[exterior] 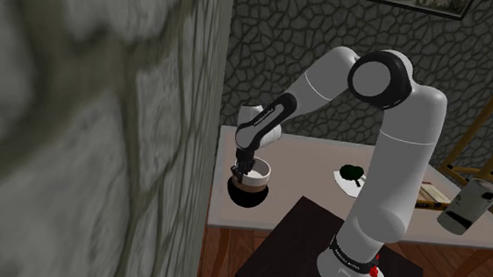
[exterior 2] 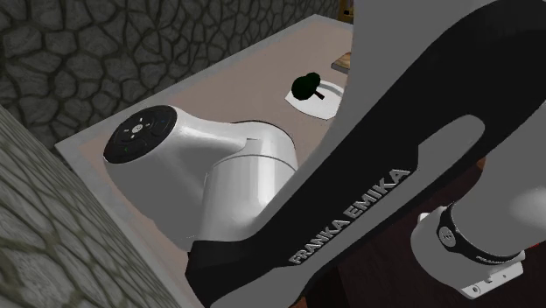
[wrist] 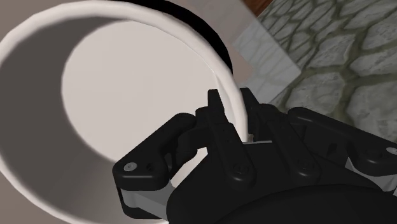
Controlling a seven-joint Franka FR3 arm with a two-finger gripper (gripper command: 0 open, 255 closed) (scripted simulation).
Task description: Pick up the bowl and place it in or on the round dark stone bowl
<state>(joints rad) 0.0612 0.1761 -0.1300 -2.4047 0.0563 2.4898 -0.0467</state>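
A rough stone wall (exterior: 78,132) fills the shoulder view's left foreground, blurred. Past it the white arm (exterior: 394,142) rises from its dark stand (exterior: 313,243) and reaches left over the pale counter (exterior: 309,163). At the counter's corner beside the wall, the white bowl (wrist: 95,83) sits at the mouth of the round dark bowl (exterior: 248,195); whether it rests there I cannot tell. The pincer (wrist: 232,109) is clamped on the white bowl's rim, one finger inside, one outside.
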